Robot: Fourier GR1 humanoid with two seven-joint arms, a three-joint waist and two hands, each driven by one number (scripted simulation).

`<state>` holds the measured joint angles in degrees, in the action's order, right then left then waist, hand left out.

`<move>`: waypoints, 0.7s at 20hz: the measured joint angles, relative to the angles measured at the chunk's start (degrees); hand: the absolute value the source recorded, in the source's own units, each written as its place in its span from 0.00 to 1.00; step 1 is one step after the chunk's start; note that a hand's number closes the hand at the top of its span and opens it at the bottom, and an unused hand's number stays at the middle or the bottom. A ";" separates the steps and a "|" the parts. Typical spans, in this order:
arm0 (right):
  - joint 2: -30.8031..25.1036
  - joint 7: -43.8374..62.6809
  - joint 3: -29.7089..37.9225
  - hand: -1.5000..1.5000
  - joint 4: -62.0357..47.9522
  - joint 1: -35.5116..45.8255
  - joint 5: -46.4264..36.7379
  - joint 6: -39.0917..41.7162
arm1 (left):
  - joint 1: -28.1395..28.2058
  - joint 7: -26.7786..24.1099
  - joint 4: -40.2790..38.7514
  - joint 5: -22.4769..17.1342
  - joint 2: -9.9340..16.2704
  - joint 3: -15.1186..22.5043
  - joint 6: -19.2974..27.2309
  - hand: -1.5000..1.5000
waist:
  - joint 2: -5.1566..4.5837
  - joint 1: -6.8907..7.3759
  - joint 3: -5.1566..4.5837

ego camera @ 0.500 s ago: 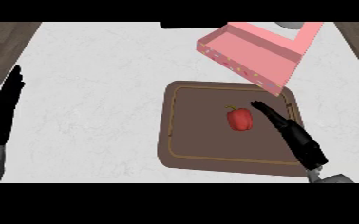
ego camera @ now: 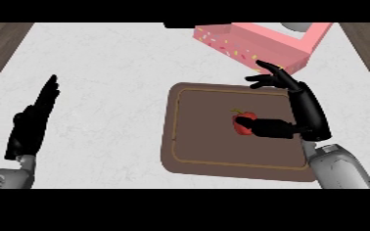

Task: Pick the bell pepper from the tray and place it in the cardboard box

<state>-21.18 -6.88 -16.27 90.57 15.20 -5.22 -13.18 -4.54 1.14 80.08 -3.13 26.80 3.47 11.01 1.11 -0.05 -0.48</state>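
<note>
Small red bell pepper with green stem sits centre-right on the flat brown rectangular tray, lower right of frame. Right robot hand is over the tray's right side: thumb reaches left and passes over the pepper to its left side, fingers spread up toward the tray's top edge, open, nothing held. So the pepper lies just left of the palm, under the thumb; fingers need to close leftward around it. Pepper's long axis looks roughly top-to-bottom in frame, stem up (hard to tell, it's small). Pink open cardboard box with speckled wall is at upper right, just beyond the fingertips. Left robot hand is open at far left above the white marbled surface, well apart; right is clearly nearer.
</note>
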 measured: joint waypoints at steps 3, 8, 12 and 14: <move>5.53 -1.52 0.41 0.00 0.67 -0.23 -3.18 -8.37 | 0.85 0.23 0.93 0.47 -2.12 1.74 0.52 0.50 | -0.21 0.30 0.07; 5.29 0.31 -0.86 0.00 2.11 0.30 -10.25 -11.45 | 2.58 1.57 3.99 1.29 -3.73 2.97 1.00 0.50 | -0.30 0.56 0.00; -0.65 7.46 -4.44 0.00 4.41 0.13 -18.73 -7.98 | 3.48 2.05 4.98 1.86 -4.17 3.24 1.64 0.50 | 0.01 0.09 -0.16; -3.88 12.05 -5.78 0.00 6.34 0.53 -21.47 -4.19 | 4.08 1.86 5.18 2.24 -4.55 3.49 2.02 0.50 | 0.11 -0.10 -0.22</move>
<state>-25.06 5.17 -22.05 96.92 15.73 -26.68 -17.37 -0.46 3.00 85.26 -0.89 22.26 6.96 13.03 1.23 -0.15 -0.70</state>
